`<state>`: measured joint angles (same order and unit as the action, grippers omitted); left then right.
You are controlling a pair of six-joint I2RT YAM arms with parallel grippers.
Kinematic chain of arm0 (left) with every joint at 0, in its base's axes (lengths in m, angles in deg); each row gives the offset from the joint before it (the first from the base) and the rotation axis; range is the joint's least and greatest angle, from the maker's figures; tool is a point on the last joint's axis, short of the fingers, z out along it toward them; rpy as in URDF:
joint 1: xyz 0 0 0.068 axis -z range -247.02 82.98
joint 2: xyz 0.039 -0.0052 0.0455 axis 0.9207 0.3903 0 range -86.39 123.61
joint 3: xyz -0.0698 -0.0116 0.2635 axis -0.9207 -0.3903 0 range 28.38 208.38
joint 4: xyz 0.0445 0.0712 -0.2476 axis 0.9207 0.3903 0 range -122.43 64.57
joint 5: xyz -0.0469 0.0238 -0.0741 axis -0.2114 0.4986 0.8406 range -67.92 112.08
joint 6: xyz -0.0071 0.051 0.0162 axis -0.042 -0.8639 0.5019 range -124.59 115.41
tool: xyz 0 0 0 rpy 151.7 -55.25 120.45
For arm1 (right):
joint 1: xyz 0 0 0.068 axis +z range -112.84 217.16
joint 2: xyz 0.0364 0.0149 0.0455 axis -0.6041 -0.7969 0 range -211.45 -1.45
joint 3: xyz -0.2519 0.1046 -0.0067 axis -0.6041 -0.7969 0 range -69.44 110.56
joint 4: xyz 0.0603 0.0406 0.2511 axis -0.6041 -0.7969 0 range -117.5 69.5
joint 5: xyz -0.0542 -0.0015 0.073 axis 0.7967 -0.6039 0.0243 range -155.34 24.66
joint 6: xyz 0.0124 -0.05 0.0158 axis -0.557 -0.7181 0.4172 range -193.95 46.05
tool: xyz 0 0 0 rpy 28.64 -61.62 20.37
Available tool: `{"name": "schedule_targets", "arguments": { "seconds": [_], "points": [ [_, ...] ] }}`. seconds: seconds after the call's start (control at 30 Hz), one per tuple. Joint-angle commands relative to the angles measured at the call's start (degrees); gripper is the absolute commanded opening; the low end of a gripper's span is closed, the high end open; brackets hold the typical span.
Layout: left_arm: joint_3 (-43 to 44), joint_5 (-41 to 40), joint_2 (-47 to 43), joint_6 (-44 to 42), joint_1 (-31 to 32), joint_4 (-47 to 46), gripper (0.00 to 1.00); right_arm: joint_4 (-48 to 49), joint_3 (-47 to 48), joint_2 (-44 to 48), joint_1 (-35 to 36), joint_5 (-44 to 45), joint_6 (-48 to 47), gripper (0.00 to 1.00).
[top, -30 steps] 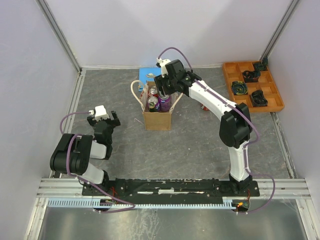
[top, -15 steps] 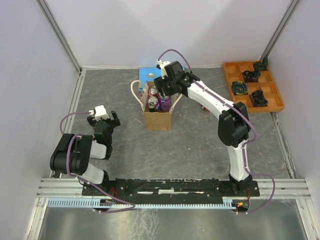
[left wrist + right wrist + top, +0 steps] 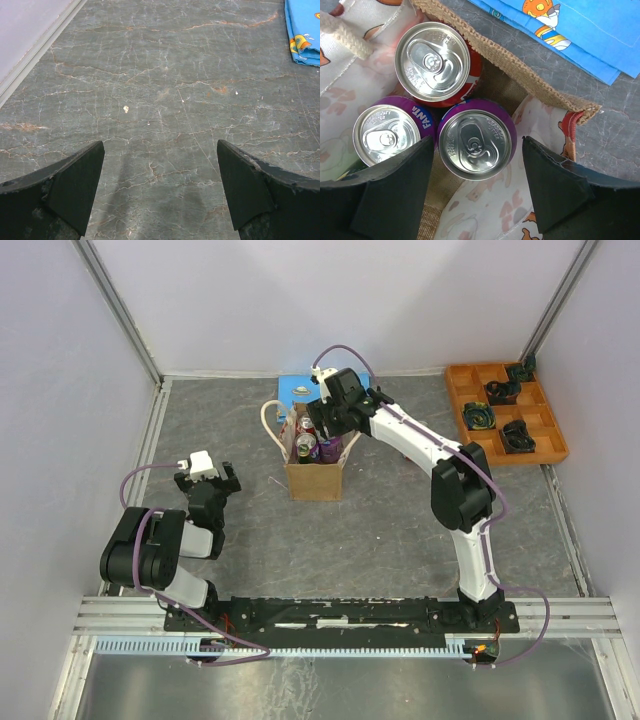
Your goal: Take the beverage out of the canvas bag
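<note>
Early stage: the bag [image 3: 315, 483] stands upright on the bench [image 3: 400, 530], with a red can [image 3: 432, 62] and two purple ones inside. The right claw [image 3: 477, 150] hangs wide open over the bag's mouth, one purple can [image 3: 475, 142] between its fingers, with no contact visible. The left claw [image 3: 160, 165], also wide, sits well apart. One red can is already out; grasp, lift and set-down remain

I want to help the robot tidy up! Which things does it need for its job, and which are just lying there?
For the job: canvas bag, red can, purple can, Fanta can, right end effector open above them.
Just lying about: blue cloth, orange tray, black parts inside it.
</note>
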<state>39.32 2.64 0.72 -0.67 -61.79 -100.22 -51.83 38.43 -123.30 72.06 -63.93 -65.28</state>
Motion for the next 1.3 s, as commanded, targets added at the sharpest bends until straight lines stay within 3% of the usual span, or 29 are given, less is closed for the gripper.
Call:
{"name": "schedule_targets", "arguments": {
  "seconds": [0.0,0.43,0.67,0.73,0.8,0.87,0.9,1.27],
  "points": [
    [1.28,-1.19,0.15,-2.08,0.13,-2.74,0.99,0.58,0.23,-0.87,0.03,2.35,-0.62,0.79],
    [1.28,-1.26,0.18,-2.11,0.10,-2.66,0.99,-0.18,2.37,-5.30,0.03,2.11,-0.25,0.84],
    [1.28,-1.22,0.19,-2.08,0.13,-2.69,0.99,-0.76,2.82,-7.26,0.00,2.08,0.22,0.81],
    [1.28,-1.21,0.20,-2.08,0.12,-2.65,0.99,-0.84,2.71,-7.20,0.00,2.11,0.09,0.69],
    [1.28,-1.22,0.20,-2.12,0.13,-2.68,0.99,-0.84,2.71,-6.90,0.01,2.01,-0.29,0.44],
    [1.28,-1.25,0.17,-2.08,0.13,-2.68,0.99,-0.74,2.75,-6.39,0.08,2.37,-0.40,0.11],
    [1.28,-1.22,0.16,-2.08,0.13,-2.68,0.99,-0.68,2.78,-6.15,0.03,2.62,-0.41,0.01],
    [1.27,-1.23,0.19,-2.08,0.10,-2.70,0.99,3.06,6.88,3.11,0.01,2.02,-4.33,0.00]
  ]
}}
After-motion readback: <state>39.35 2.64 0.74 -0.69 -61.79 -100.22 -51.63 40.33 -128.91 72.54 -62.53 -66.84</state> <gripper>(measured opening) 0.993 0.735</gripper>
